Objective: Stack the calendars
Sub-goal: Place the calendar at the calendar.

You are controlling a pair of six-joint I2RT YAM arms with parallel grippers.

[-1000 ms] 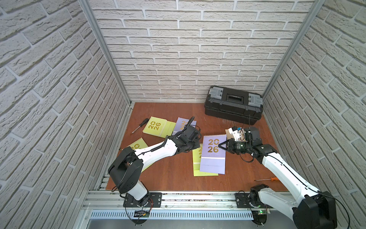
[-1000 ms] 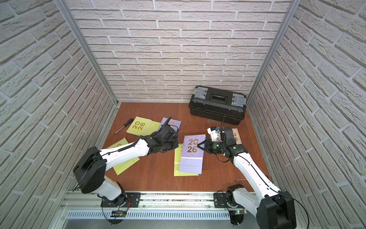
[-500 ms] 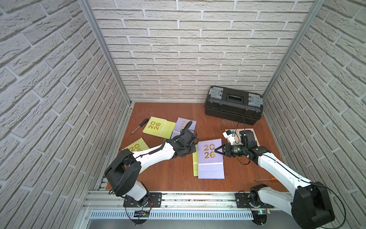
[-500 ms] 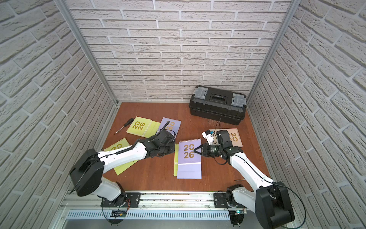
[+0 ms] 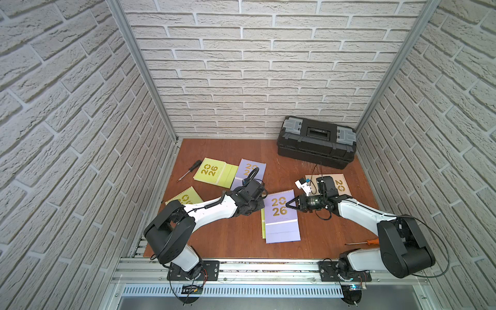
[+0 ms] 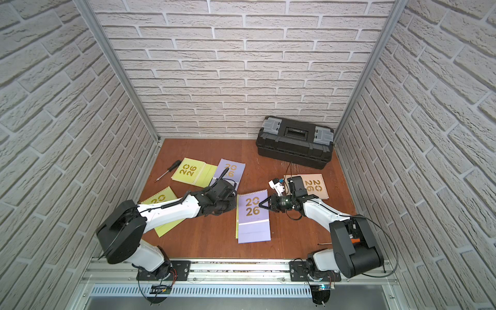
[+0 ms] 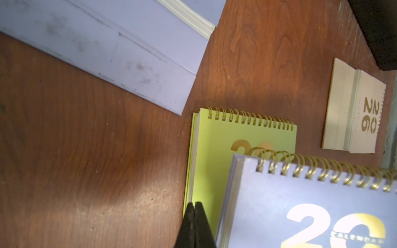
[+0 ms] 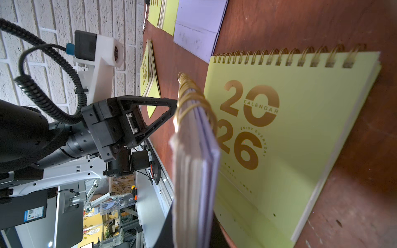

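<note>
Right claw (image 5: 287, 206): pinching purple calendar (image 5: 280, 217), over green calendar (image 8: 290, 139).
Left claw (image 7: 195, 209): squeezed shut, holding nothing, at green calendar's edge.

Brown wooden tabletop (image 5: 228, 241) is seen steeply from above in both top views. Lime-green spiral-bound calendar (image 7: 214, 150) (image 8: 300, 128) is shared close-up by wrist views.

Six spiral-bound calendars are in view: three lime-green, namely the rear green calendar (image 5: 212, 171), the left green calendar (image 5: 192, 195) and the central green calendar (image 5: 263, 226); two lavender, the rear lavender calendar (image 5: 246, 165) and the central lavender calendar (image 5: 281, 226); and one beige calendar (image 5: 342, 186). There is one black toolbox (image 5: 316, 146), and there are two screwdrivers, a black-handled screwdriver (image 5: 193, 167) and an orange-handled screwdriver (image 5: 371, 241).
</note>
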